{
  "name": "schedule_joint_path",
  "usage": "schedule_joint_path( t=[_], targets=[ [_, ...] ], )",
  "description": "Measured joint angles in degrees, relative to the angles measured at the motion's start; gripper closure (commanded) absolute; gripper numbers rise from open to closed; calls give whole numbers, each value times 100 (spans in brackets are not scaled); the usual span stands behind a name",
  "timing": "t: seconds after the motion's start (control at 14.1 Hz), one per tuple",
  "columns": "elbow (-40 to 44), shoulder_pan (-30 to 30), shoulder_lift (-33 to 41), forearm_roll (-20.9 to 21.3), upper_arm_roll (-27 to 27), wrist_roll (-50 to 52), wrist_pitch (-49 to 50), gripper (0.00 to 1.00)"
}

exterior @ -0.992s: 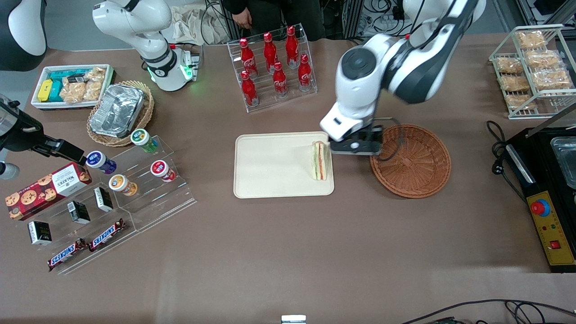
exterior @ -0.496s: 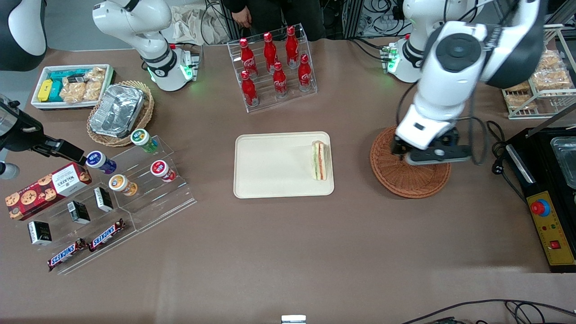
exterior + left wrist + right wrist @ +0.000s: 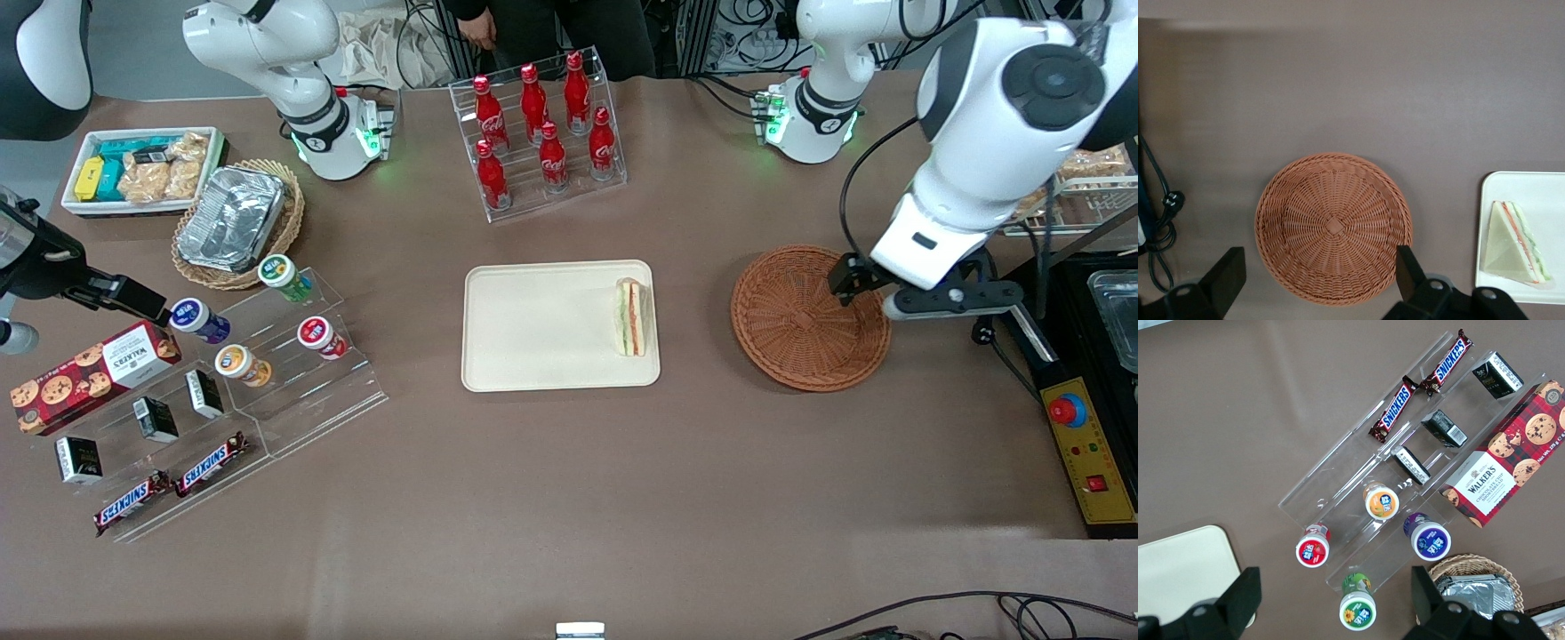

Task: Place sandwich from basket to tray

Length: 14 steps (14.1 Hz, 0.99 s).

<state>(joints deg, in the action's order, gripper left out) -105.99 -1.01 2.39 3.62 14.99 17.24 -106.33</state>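
From my station, the wrist view cuts the tray (image 3: pixel 1521 183) at the frame edge, showing only one end with the sandwich (image 3: pixel 1513 243). The gripper (image 3: pixel 1318 283) shows only two finger stubs, bases cropped. In front view, the arm overlaps the basket (image 3: pixel 800 320) rim.

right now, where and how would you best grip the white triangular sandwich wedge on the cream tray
Probably from above, pinching the two flat bread faces of the white triangular sandwich wedge near its middle. It stands on edge on the cream rectangular tray, filling stripes up, so both faces are exposed. The open gripper hangs over the reddish-brown woven basket.
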Motion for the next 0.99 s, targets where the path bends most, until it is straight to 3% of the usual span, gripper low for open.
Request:
schedule_joint_path(
  t=[0.28, 0.57, 0.99],
  targets=[
    [20, 124, 28, -59, -151, -108, -6, 0],
    [155, 125, 64, -586, -566, -988, -1, 0],
    [187, 199, 406, -550, -749, -1202, 475, 0]
  ],
)
